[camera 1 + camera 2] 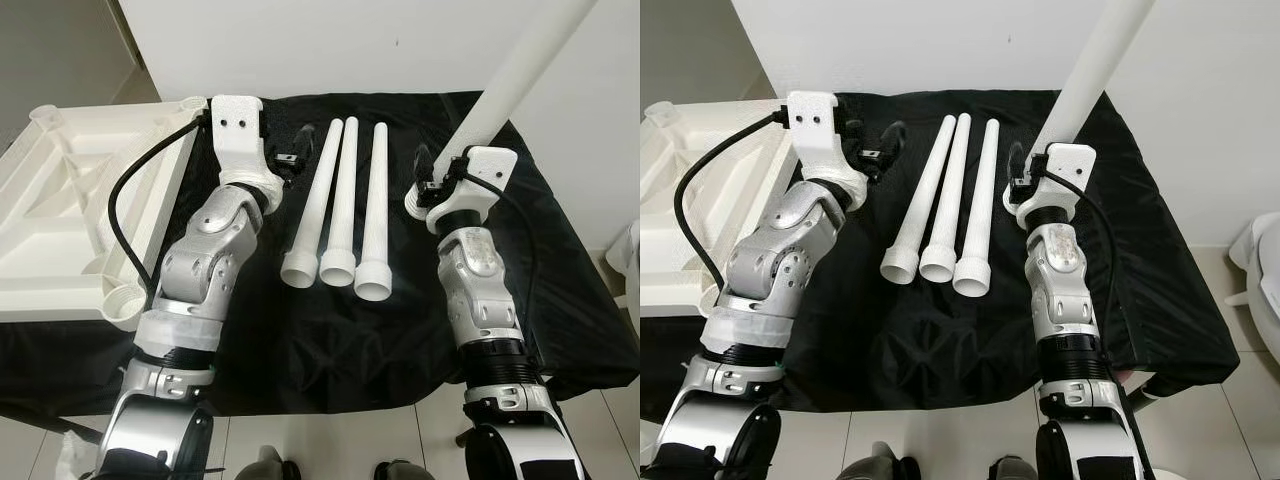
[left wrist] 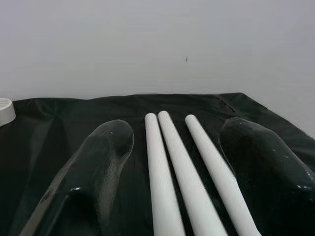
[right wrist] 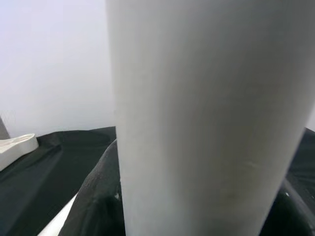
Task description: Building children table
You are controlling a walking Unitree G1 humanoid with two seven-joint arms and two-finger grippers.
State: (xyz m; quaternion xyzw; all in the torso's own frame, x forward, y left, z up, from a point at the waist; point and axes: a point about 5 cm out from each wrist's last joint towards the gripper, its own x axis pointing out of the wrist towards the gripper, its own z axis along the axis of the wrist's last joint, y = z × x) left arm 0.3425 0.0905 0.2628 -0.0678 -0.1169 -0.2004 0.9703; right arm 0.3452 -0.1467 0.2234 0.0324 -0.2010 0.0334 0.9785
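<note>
**Right gripper lifts one leg, tabletop waits well off to the far left**

Right gripper (image 1: 432, 182) is clamped around the wide end of a white table leg (image 1: 510, 85), which tilts up and away from it toward the wall. The upside-down tabletop (image 1: 70, 215) lies far across from this gripper, beyond the left arm, on the black cloth (image 1: 330, 340). Three more legs (image 1: 340, 205) lie side by side between the two grippers, wide ends toward the robot.

Biggest risk, as I judge it: the held leg is long and gripped at one end, so swinging it across to a corner socket (image 1: 125, 300) could knock the lying legs or the left arm (smooth plastic may also twist in the grip). The tabletop, resting on the cloth, may slide when a leg is pressed in.

Left gripper (image 2: 172, 167) hovers well above the table with its fingers spread wide, empty, just beside the narrow tips of the three legs.

The held leg's top runs out of frame. The right wrist view is blocked by the leg, hiding the contact. I cannot tell whether the socket is threaded.
</note>
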